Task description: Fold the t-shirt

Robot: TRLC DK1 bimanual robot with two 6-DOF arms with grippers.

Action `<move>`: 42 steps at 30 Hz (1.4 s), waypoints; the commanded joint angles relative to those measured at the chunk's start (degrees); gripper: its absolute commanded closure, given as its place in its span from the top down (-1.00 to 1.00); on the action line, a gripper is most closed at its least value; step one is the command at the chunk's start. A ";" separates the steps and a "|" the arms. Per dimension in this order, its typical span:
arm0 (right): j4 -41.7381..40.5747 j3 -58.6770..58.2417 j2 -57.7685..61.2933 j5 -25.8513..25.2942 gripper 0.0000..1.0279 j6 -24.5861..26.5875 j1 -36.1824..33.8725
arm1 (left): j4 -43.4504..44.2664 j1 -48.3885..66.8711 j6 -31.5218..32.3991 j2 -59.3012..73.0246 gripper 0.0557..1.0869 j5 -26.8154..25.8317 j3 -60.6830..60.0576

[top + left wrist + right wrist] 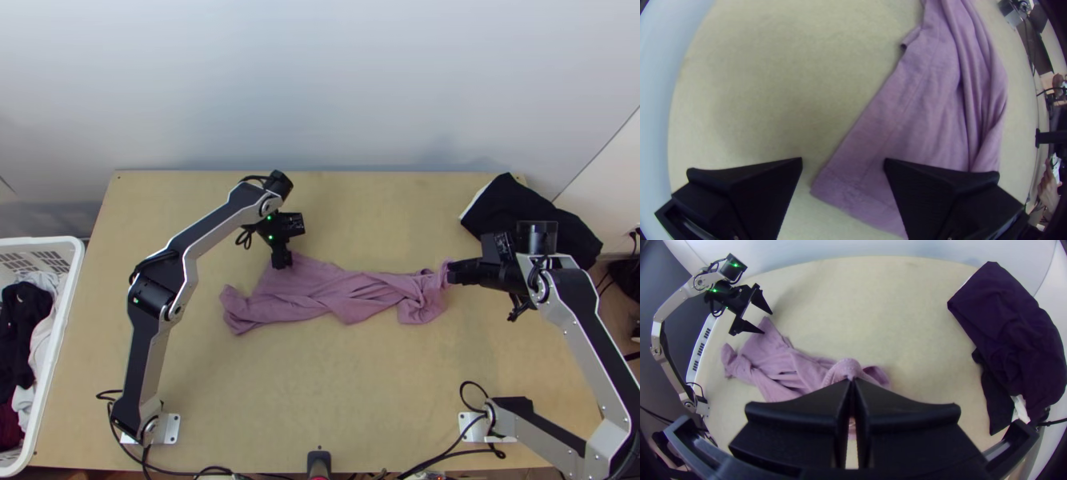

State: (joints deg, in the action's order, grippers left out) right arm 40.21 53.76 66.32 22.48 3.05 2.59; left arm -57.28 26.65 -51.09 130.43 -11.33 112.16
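The mauve t-shirt (328, 292) lies bunched and twisted lengthwise across the middle of the table. My left gripper (282, 262) is at its upper left corner; in the left wrist view the left gripper (843, 164) stands open around a corner of the t-shirt (915, 120), one finger over the cloth and the other over bare wood. At the t-shirt's right end, my right gripper (450, 274) holds a bunched bit of fabric. In the right wrist view the right gripper (852, 383) is shut on that part of the t-shirt (778, 360).
Dark clothes (512, 210) lie heaped at the table's back right corner, beside the right arm. A white basket (60, 336) of clothes stands at the left. The wooden table (280, 384) shows bare wood in front of the t-shirt.
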 commanded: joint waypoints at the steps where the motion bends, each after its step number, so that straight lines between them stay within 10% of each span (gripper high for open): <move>1: -0.22 0.47 -0.14 -0.07 -0.94 0.12 -0.30 | -1.00 -0.46 -1.91 3.60 0.40 1.31 2.45; 9: -0.22 0.82 0.21 -0.16 -0.94 0.29 -0.39 | -2.75 -0.46 -0.59 4.22 -0.38 0.70 2.36; 15: -0.22 0.91 0.12 -0.16 -0.94 0.03 -0.30 | -5.83 -0.46 0.47 0.70 -0.56 -0.97 2.36; 42: 4.27 31.23 1.35 -0.16 -0.94 -7.53 -3.21 | -8.38 -26.22 23.76 -29.62 -0.71 -15.91 8.43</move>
State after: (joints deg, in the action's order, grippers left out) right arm 44.31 74.13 66.02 22.37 -1.30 2.74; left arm -66.48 9.54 -33.98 107.94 -23.86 116.36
